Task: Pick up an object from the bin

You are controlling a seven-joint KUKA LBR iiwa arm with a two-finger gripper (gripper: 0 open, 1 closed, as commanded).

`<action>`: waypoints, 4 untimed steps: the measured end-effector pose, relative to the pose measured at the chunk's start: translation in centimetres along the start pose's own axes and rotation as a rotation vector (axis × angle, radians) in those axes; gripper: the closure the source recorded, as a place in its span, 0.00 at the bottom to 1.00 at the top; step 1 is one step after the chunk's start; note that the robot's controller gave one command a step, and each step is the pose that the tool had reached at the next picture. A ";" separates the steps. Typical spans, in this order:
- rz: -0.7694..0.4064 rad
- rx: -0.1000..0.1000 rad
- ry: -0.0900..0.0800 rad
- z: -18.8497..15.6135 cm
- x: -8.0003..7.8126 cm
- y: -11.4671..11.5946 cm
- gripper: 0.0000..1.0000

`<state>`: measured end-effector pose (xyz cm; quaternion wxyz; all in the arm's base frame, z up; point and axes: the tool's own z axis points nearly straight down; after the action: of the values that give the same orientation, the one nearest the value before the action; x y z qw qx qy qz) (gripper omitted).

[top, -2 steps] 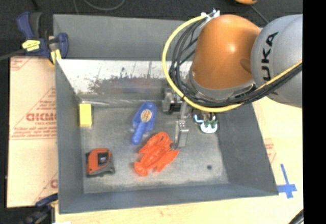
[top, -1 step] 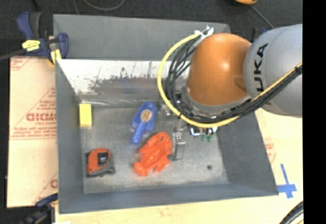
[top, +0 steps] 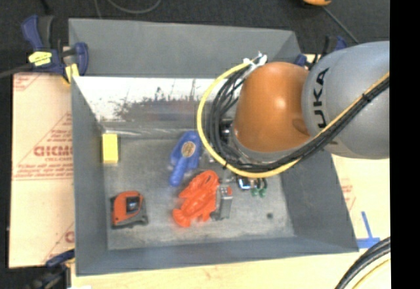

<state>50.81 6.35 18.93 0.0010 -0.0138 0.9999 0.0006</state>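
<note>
Fingers (top: 226, 202): one grey finger is seen, standing upright on the bin floor below the arm's orange cover (top: 269, 113). Its partner is hidden under that cover and the cable loops, so whether the pair stands apart or together cannot be told. The gripper (top: 230, 197) has nothing visibly between its fingers. The orange plastic toy (top: 195, 199), a knobbly, many-limbed figure, serves as reference for all positions. It lies on the floor of the grey bin (top: 151, 232), near the middle and somewhat toward the front wall. The seen finger stands at its right flank, touching it or just beside it; contact cannot be confirmed. The toy's long axis runs on a slant, from its lower-left end up to its upper-right end, which lies in plain view just short of the wrist and cables. Judged from this, the toy is the nearest candidate for the pick and lies to the left of the seen finger. A grip would need the toy's narrow width, not its length, between the fingers. A blue plastic piece (top: 184, 157) with a tan disc lies just above the toy, touching or nearly so. An orange-and-black tape measure (top: 127, 209) lies well to the toy's left. A yellow block (top: 109, 148) sits further up and left of it. A small green-and-blue item (top: 254, 186) lies right of the toy, beyond the finger.
</note>
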 end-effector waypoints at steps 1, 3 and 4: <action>0.016 0.002 0.000 2.8 -0.4 0.5 0.00; 0.030 0.000 0.002 9.1 -0.5 0.8 0.00; 0.013 0.002 -0.002 11.7 -0.1 0.9 1.00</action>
<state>50.87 7.31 7.24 0.0021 -0.0073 1.0000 -0.0002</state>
